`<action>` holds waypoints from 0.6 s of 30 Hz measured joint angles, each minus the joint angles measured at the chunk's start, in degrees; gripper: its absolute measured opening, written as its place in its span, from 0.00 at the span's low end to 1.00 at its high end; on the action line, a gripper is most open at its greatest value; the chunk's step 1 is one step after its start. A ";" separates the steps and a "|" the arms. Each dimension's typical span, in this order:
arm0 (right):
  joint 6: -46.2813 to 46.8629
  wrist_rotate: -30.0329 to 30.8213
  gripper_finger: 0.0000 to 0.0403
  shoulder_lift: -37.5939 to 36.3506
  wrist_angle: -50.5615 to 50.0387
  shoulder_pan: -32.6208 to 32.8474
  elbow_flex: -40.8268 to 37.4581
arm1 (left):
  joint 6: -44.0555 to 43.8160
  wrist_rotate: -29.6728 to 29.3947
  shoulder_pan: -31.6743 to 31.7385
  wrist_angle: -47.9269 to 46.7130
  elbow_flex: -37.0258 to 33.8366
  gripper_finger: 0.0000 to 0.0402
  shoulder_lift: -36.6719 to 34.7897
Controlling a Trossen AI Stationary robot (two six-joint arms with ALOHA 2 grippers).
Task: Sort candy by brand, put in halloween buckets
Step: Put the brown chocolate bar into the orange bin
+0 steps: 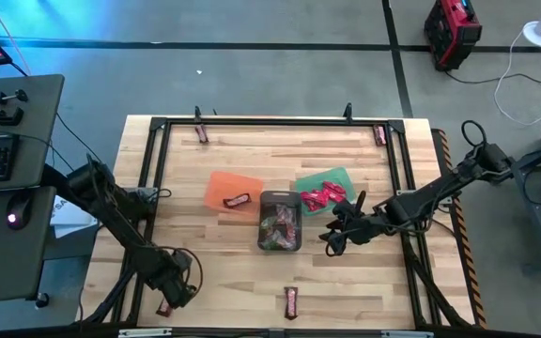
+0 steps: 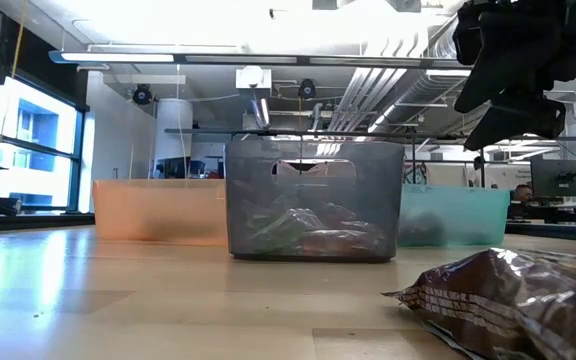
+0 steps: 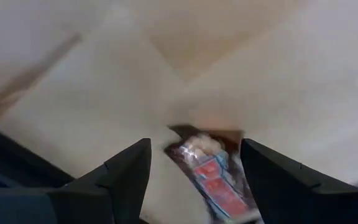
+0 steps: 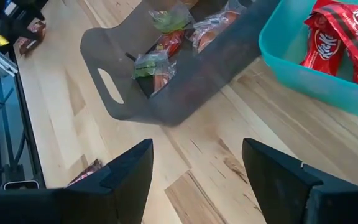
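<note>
Three buckets stand mid-table: an orange one (image 1: 225, 188) holding one brown bar (image 1: 238, 200), a dark one (image 1: 280, 222) with mixed candy (image 4: 160, 46), and a green one (image 1: 332, 180) with red-wrapped candy (image 4: 328, 37). At the near left corner, my left gripper (image 1: 167, 302) points down, open. Its fingers stand on either side of a brown candy bar (image 3: 213, 177) lying flat on the table, without touching it. My right gripper (image 1: 334, 239) hangs open above the table, just right of the dark bucket, with nothing between its fingers.
More brown bars lie loose on the table: one at the far left (image 1: 202, 133), one at the far right (image 1: 379, 134) and one near the front edge (image 1: 291, 300). A black frame (image 1: 252, 122) borders the wooden table. Bare wood lies between the buckets and the front edge.
</note>
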 joint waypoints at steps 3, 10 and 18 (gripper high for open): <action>0.00 0.00 0.59 0.00 0.12 0.00 0.00 | -1.47 -1.01 0.24 0.27 -0.66 0.59 0.01; 0.00 -0.01 0.59 0.01 0.25 0.00 0.00 | -0.55 -4.22 0.26 0.74 -0.64 0.50 -0.05; 0.01 0.00 0.59 0.02 0.25 0.00 0.00 | 1.37 -5.42 0.26 2.01 -0.64 0.04 -1.96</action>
